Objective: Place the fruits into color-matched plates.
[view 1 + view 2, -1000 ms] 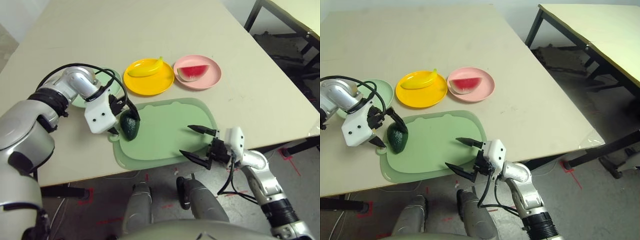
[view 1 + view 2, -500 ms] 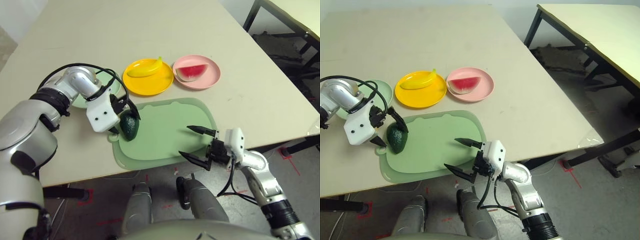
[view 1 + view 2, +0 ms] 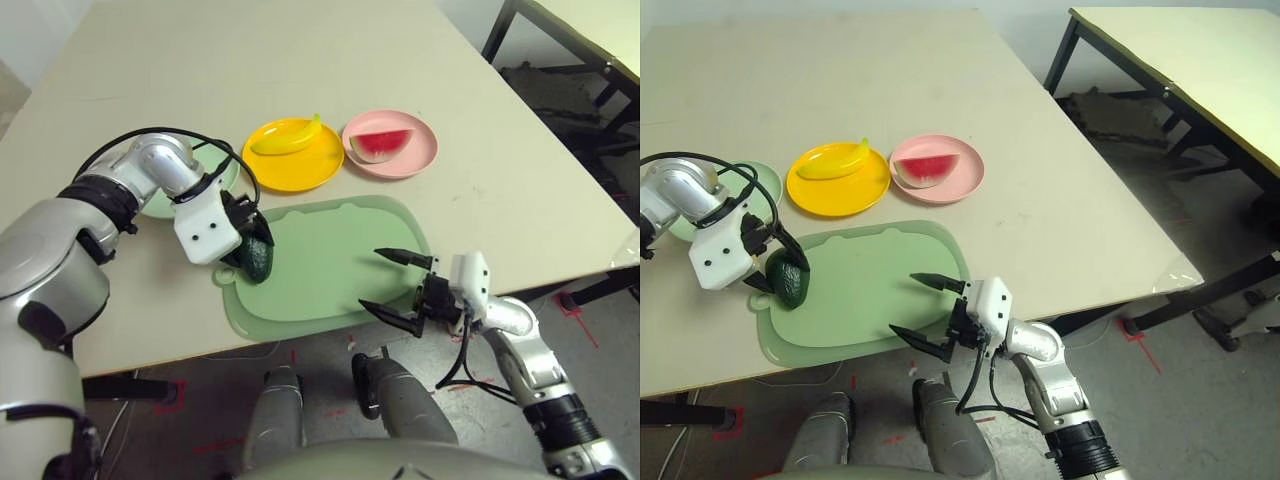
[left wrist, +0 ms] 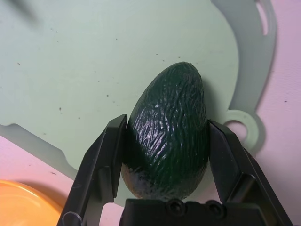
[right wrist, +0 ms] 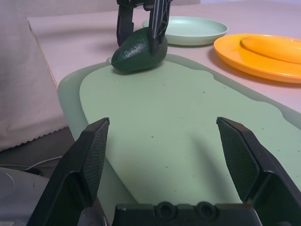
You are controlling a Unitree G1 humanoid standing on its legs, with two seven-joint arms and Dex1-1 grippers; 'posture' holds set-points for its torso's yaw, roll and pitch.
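Grips the avocado [image 4: 167, 136] between closed fingers of the left gripper [image 4: 167, 120], at the loop end of the mat [image 3: 330, 260]; has the right gripper [image 5: 163, 120] wide open, empty. Next, should lift carefully, then carry to the mint plate [image 5: 197, 29].

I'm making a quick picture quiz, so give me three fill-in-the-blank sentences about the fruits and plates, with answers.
The banana rests on the ____ plate.
The watermelon wedge lies on the ____ plate.
The left gripper's fingers are closed on the ____.

Missing words: yellow; pink; avocado.
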